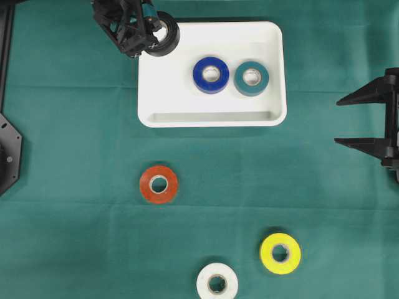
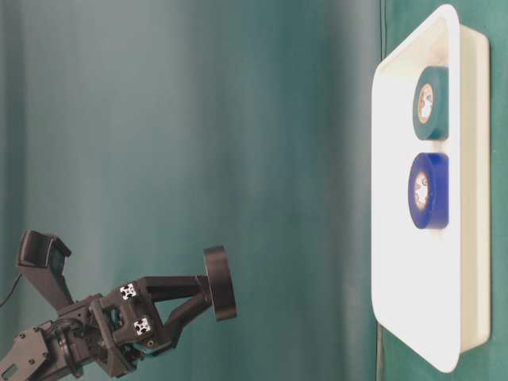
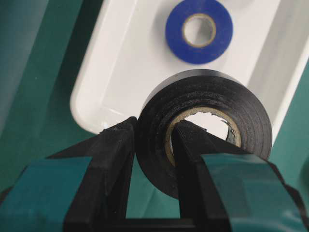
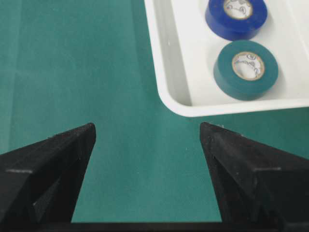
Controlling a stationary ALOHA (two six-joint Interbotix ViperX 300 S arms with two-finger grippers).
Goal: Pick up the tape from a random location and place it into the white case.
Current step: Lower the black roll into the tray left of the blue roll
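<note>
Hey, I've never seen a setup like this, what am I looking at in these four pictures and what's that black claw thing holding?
This is a two-armed robot at a table with a green cloth. One picture looks straight down, one looks from table height, and two come from cameras on the wrists.

The left gripper is shut on a black tape roll, one finger through its hole, held above the corner of the white case. The right gripper waits open and empty at the side.

A blue tape roll and a teal tape roll already lie in the case. On the cloth lie an orange-red roll, a yellow roll and a white roll.
</note>
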